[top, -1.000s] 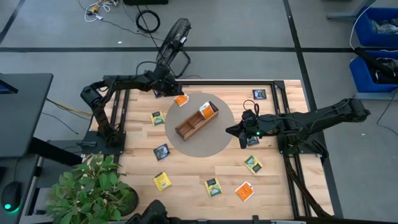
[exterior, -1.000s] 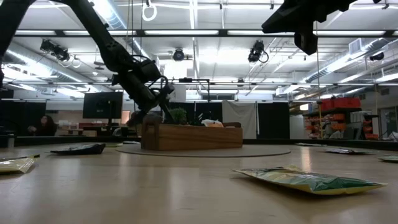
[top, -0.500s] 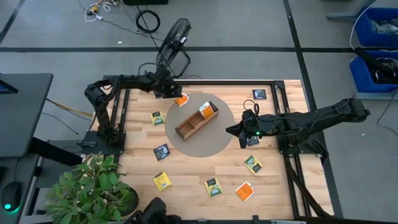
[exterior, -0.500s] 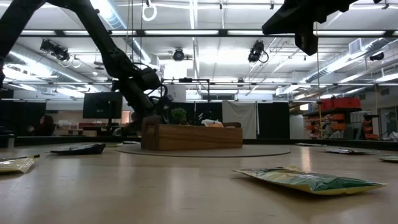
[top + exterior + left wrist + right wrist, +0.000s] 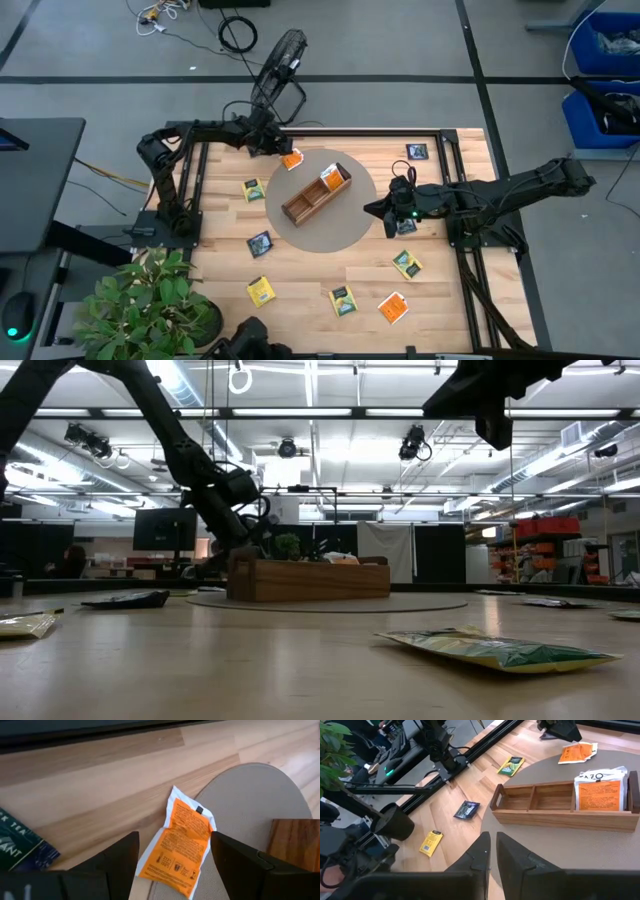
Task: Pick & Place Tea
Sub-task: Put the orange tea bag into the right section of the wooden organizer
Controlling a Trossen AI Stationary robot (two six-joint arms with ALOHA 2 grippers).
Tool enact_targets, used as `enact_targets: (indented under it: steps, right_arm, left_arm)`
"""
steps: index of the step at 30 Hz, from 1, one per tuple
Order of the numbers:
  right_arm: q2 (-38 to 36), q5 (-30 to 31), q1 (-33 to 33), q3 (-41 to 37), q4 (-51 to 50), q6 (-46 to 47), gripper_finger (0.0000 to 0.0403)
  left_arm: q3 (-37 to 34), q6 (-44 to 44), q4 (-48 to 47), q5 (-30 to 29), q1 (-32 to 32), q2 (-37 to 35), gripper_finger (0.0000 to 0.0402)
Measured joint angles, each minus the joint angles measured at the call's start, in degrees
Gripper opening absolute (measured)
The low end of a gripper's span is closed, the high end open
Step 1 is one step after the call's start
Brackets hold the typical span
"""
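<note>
Left gripper (image 5: 172, 865), fingers apart, hovers over the orange packet (image 5: 177, 842) overlapping the round mat's (image 5: 250, 795) edge. Likely light, thin, crinkly; pinch across its middle. Right gripper (image 5: 492, 857), fingers nearly together, waits beside the mat.

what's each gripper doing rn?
Left gripper: open, over the orange tea packet, not holding it.
Right gripper: nearly shut, empty.

In my left wrist view, a dark green tea packet (image 5: 20, 851) is cut off at the edge. My wooden tray (image 5: 295, 845) shows only one corner there. The tiny print on the orange packet (image 5: 181, 846) is too small to read.
</note>
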Motion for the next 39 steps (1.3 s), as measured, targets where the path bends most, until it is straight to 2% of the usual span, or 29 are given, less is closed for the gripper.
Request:
enact_targets:
  steps: [6,11,17,21,29,35,39]
  right_arm:
    - [0.0,0.0,0.0,0.01,-0.69,0.36,0.0039]
    - [0.0,0.47,0.0,0.02,-0.89,1.13,0.0039]
    - [0.0,1.37,0.0,0.02,-1.02,1.25,0.0039]
    - [0.02,2.01,-0.02,0.04,-1.25,1.2,0.0039]
    - [0.02,1.99,-0.02,0.04,-2.18,1.52,0.0039]
    - [0.02,1.97,-0.02,0.04,-2.97,1.51,0.0039]
    - [0.02,1.97,-0.02,0.04,-3.1,1.51,0.0039]
  left_arm:
    - [0.0,1.65,1.06,-0.41,-0.32,0.0,0.0252]
    - [0.0,-0.49,-0.14,0.13,-0.48,-0.02,0.0252]
    - [-0.01,-3.91,-2.37,5.16,-0.83,0.62,0.0246]
    - [0.04,-6.12,-2.91,9.34,-1.32,1.82,0.0225]
    - [-0.02,-7.09,-1.83,13.27,-2.85,1.17,0.0191]
    - [-0.02,-6.11,0.79,13.36,-3.8,-0.44,0.0188]
    - [-0.01,-6.92,1.18,7.89,-4.81,-0.42,0.0188]
